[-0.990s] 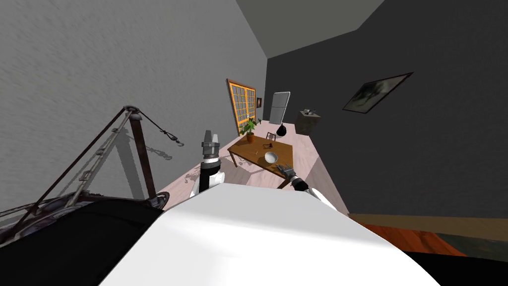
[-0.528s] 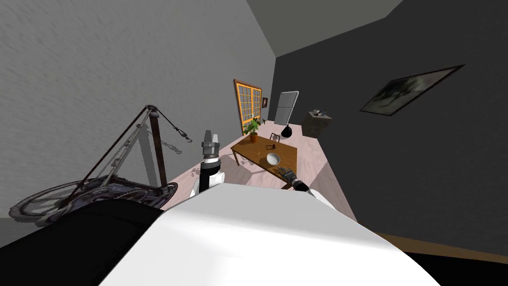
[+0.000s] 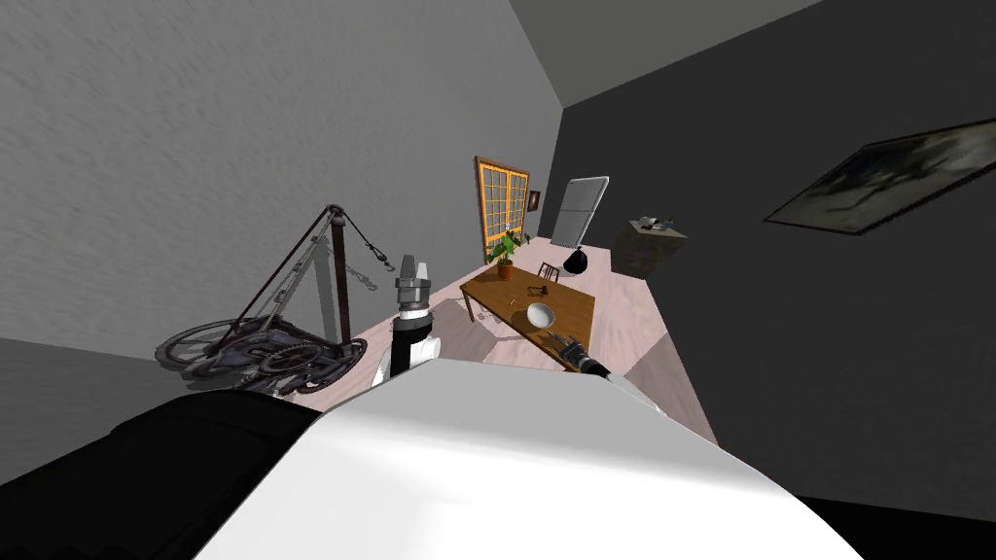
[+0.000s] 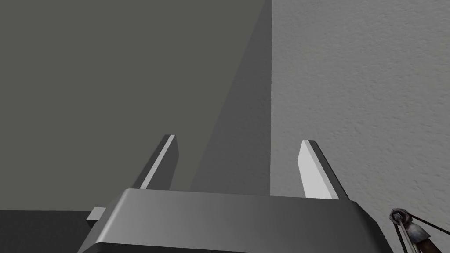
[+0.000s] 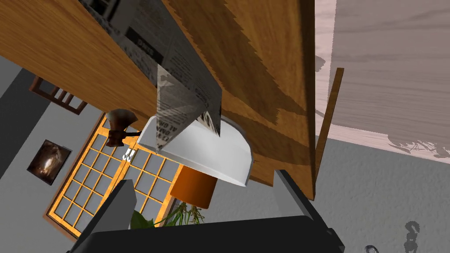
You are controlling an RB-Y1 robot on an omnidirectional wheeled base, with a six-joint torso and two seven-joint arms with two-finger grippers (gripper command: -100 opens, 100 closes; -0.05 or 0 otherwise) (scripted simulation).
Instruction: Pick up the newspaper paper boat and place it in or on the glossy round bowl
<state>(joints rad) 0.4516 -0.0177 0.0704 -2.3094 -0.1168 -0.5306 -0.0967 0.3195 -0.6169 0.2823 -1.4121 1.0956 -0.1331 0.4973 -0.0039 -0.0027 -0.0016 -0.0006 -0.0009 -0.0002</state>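
The newspaper paper boat (image 5: 184,83) lies on the wooden table (image 5: 263,66), just in front of the glossy white round bowl (image 5: 206,153). My right gripper (image 5: 203,178) points at both with its fingers open and apart from the boat. In the head view the bowl (image 3: 541,314) sits on the table (image 3: 574,303), and the right gripper (image 3: 563,341) hovers at the table's near edge. My left gripper (image 3: 410,264) is raised upright at my left and stands open (image 4: 239,139) with nothing between its fingers.
A potted plant (image 3: 504,256) stands at the table's far corner, with a chair (image 3: 550,271) and a black bag (image 3: 576,261) behind it. A wheeled wooden machine (image 3: 272,345) sits on the floor to my left. A cabinet (image 3: 652,248) stands by the dark wall.
The whole head view has swung, so I have turned. The wheeled machine has come fully into view on the left. Both arms keep their pose.
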